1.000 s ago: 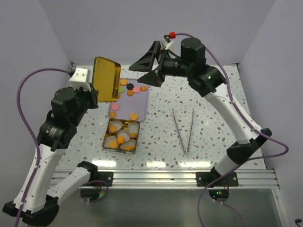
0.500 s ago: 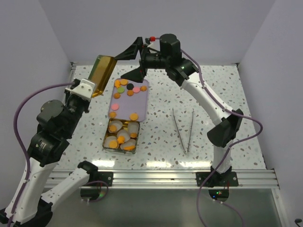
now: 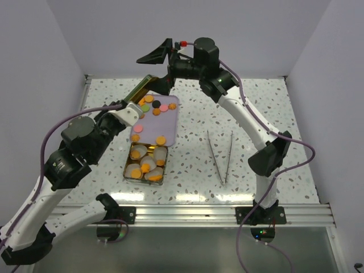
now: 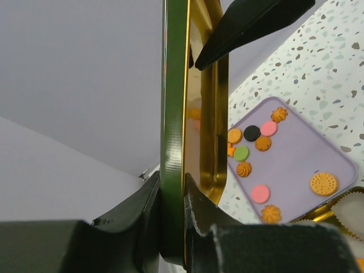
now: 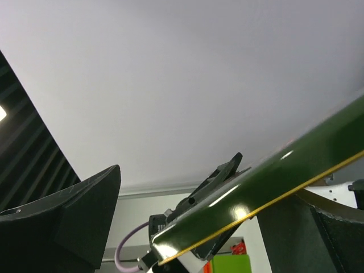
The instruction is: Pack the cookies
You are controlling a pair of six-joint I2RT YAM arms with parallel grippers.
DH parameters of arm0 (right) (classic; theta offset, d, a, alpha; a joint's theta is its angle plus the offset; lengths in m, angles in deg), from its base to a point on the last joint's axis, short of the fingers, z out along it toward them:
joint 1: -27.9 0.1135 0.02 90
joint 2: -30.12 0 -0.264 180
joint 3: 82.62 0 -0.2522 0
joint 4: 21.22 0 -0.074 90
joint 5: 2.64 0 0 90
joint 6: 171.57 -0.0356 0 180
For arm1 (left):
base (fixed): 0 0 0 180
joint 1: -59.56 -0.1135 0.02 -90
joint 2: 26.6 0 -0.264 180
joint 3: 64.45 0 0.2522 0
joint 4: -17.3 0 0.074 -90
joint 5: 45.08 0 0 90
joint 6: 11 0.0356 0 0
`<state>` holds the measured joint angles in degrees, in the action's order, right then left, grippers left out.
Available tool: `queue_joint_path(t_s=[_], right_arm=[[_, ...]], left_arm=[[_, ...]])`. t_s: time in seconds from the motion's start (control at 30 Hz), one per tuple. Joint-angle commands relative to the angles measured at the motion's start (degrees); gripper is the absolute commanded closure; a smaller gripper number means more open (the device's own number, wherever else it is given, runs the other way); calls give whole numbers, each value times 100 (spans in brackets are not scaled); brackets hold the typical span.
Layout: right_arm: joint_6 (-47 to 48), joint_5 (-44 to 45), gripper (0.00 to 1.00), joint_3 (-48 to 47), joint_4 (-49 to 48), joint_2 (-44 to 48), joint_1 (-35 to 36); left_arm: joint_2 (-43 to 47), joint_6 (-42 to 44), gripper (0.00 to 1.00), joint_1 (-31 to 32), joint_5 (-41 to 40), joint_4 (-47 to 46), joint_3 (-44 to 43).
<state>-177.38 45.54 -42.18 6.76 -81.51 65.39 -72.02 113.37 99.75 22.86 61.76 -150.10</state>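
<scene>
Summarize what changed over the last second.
The left gripper, clamped on the tin lid, swung it right and turned it edge-on. The right gripper moved left; its open jaws now straddle the lid's far end, not gripping. The tin, cookies, purple tray and tweezers unchanged.

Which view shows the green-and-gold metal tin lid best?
Left wrist: the green-and-gold metal tin lid runs up the frame edge-on, clamped in the left pincer, gold inside visible. Top external shows it small and tilted. Right wrist shows only a green band with a gold rim.
</scene>
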Motion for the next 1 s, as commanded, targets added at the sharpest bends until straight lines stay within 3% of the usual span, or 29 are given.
queue_joint_path(t_s=[0.0,0.1,0.23,0.27,0.37,0.4,0.5,0.53,0.67,0.7,0.8,0.97], right_arm=[[18,-309,3,-182,177,-60,12],[194,-423,13,37,318,53,3],[291,-476,54,547,248,212,3],[317,-476,71,608,274,247,3],[396,-432,88,758,318,318,-5],[405,-423,90,785,318,326,3],[379,-379,93,829,257,335,3],[361,-370,94,811,248,309,3],[352,-335,96,706,222,283,-5],[370,-327,96,706,222,283,-5],[449,-274,97,749,213,318,-84],[1185,102,98,864,730,606,-400]], left_arm=[[-97,553,100,375,-456,-591,-351],[-141,773,100,534,-667,-749,-430],[-133,957,100,596,-834,-899,-535],[-150,975,100,613,-843,-899,-579],[-133,1010,100,605,-957,-820,-606],[-133,1010,100,605,-975,-820,-606],[-142,975,82,605,-975,-583,-624],[-142,940,65,605,-966,-443,-606],[-36,852,38,613,-984,-240,-492],[-19,852,19,605,-967,-66,-501],[34,608,0,605,-835,408,-737],[-281,-403,0,605,-590,1507,-1747]])
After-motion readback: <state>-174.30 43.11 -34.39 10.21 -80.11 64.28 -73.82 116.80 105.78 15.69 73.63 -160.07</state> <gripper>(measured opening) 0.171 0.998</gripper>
